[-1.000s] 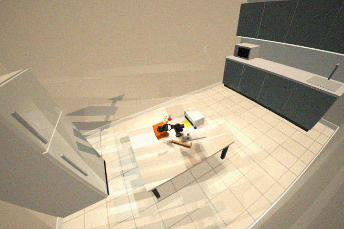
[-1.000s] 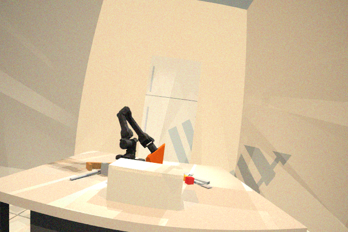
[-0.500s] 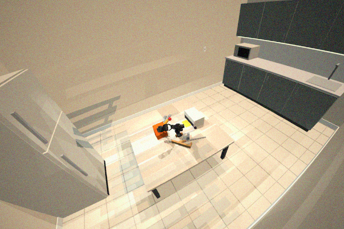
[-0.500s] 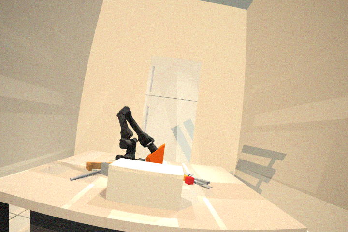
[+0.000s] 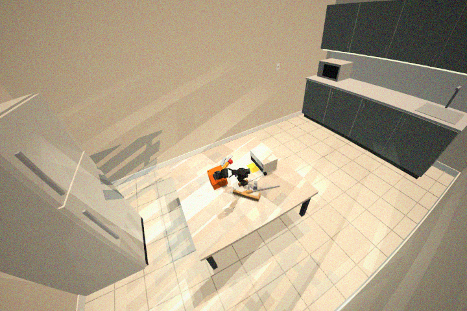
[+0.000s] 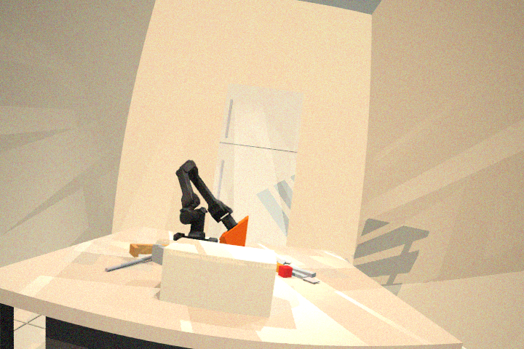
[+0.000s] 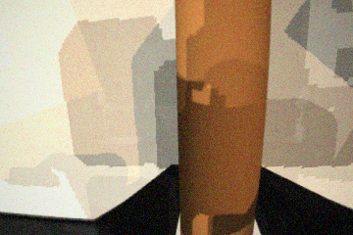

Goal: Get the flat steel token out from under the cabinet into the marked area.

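My gripper (image 5: 220, 175) (image 6: 233, 226) (image 7: 213, 173) is shut on an orange-brown rounded bar (image 7: 221, 122), which fills the middle of the wrist view. An orange wedge-shaped piece (image 5: 220, 183) (image 6: 238, 234) is right at the gripper. I cannot tell whether it is joined to the bar. The white cabinet (image 5: 270, 163) (image 6: 217, 279) stands away from the gripper, its dark lower front facing the arm. A yellow patch (image 5: 253, 168), apparently the marked area, lies before it. The token cannot be made out in any view.
A brown bar-like piece (image 5: 246, 195) (image 6: 141, 249), a thin grey rod (image 5: 268, 188) (image 6: 124, 264) and a grey block (image 5: 255, 185) (image 6: 157, 254) lie beside the arm's base. A red block (image 5: 230, 161) (image 6: 284, 271) and grey strips (image 6: 303, 272) lie on the other side.
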Controlling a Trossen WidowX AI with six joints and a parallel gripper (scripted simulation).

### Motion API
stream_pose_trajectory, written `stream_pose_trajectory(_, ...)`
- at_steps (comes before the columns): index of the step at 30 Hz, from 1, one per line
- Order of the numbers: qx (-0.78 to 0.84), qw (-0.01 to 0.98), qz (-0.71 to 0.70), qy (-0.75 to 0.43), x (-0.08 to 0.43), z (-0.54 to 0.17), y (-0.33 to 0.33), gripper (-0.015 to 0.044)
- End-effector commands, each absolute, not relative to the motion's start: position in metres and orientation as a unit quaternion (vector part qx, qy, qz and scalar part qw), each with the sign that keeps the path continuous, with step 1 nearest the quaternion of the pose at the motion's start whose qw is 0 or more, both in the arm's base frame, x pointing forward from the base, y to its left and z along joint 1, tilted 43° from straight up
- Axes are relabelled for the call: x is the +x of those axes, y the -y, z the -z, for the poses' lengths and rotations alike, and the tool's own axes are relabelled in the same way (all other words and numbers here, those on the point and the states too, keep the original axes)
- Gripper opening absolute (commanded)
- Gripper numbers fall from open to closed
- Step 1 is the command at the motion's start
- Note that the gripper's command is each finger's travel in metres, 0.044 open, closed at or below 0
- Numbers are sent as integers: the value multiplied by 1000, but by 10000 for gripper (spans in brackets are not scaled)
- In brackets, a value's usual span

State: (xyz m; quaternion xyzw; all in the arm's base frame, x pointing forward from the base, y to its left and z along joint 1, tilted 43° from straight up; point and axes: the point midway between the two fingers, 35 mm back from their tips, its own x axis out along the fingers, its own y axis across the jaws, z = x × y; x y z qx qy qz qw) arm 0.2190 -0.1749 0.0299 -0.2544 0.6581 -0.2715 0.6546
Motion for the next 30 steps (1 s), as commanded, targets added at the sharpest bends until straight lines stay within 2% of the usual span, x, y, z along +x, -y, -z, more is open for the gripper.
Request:
stream_pose_trajectory(1,-267,651,259,-661,220,-31,175,0)
stream_pose_trajectory(18,-306,634,219,-676,220,-31,175,0)
stream_pose_trajectory(25,-299,635,226,-675,219,-31,175,184)
stream_pose_trajectory(26,-299,635,226,-675,219,-31,175,200)
stream_pose_trajectory(30,-300,634,225,-676,219,-31,175,200)
